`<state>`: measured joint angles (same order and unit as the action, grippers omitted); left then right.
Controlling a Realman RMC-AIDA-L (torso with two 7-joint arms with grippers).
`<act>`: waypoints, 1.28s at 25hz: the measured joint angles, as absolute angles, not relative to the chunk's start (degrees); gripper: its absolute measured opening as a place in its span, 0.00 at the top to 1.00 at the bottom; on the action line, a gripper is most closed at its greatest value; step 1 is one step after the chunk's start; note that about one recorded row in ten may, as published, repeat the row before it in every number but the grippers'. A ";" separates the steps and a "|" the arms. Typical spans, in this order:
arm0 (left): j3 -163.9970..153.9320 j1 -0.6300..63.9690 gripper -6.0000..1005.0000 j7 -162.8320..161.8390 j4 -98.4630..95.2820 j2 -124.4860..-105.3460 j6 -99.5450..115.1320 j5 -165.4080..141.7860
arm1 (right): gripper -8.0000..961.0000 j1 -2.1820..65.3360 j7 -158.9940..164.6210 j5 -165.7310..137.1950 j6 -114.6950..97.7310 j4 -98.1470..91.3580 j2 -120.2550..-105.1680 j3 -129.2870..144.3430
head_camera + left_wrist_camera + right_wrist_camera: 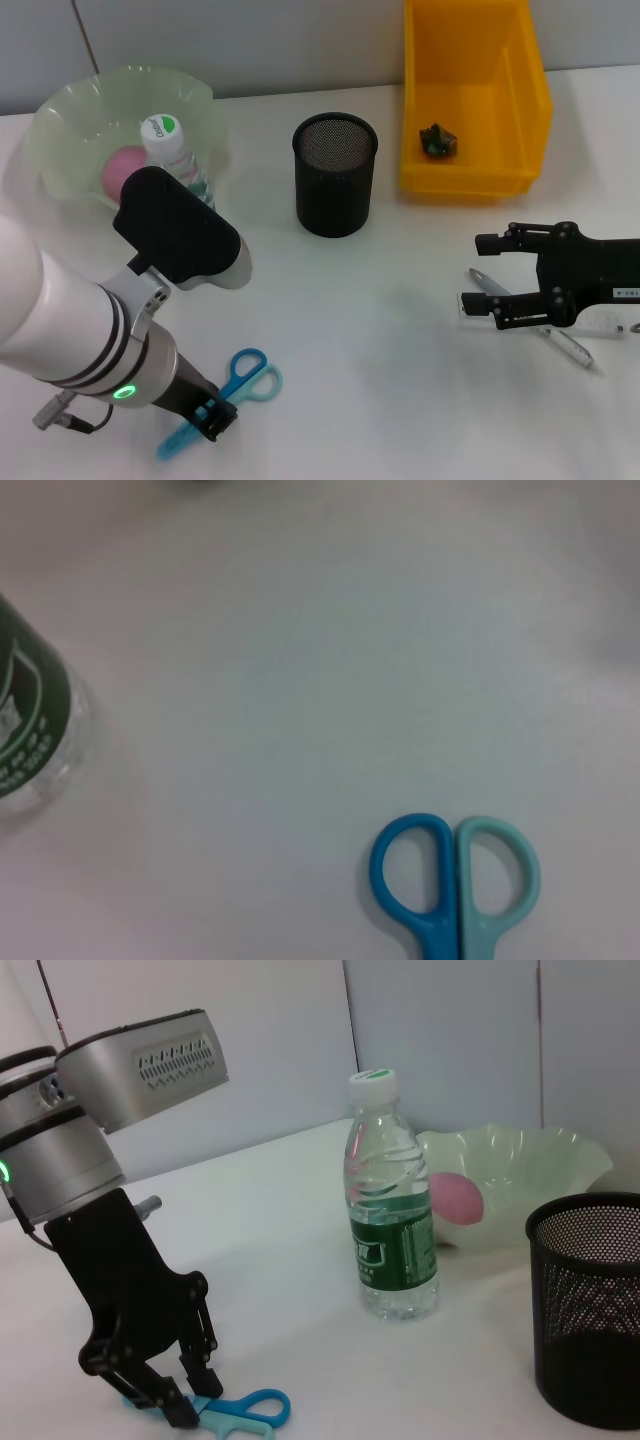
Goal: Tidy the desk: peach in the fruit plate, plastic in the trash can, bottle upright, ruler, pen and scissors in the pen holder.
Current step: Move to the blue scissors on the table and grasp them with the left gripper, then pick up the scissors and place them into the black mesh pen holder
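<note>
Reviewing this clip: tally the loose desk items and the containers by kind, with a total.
Fruit: 1, peach in the fruit plate
Bottles: 1, bottle upright
Scissors: 1, scissors at the left hand
Pens: 1, pen under the right hand
Rulers: 1, ruler
Plastic scraps: 1, plastic in the trash can
Containers: 3, adding the pen holder
Total: 9

peach (124, 168) in plate (70, 110) | bottle (172, 150) beside plate | holder (334, 174) right

No legible text, bottle (392, 1210) label included.
</note>
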<state>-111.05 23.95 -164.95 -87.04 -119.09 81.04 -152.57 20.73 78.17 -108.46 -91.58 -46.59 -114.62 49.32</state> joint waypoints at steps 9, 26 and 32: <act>-111.69 25.11 0.75 -164.92 -86.96 -119.09 81.03 -152.81 | 0.12 20.65 78.13 -108.52 -91.58 -46.67 -114.69 49.22; -111.08 25.89 0.77 -164.48 -91.82 -118.87 82.09 -152.60 | 0.12 20.56 78.13 -108.55 -91.58 -46.75 -114.69 48.55; -109.54 25.94 0.77 -163.34 -94.96 -118.74 82.05 -153.04 | 0.12 20.57 78.13 -108.55 -91.15 -46.58 -114.48 48.51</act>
<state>-109.54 25.94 -163.34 -94.96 -118.74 82.05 -153.04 20.57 78.13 -108.55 -91.15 -46.58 -114.48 48.51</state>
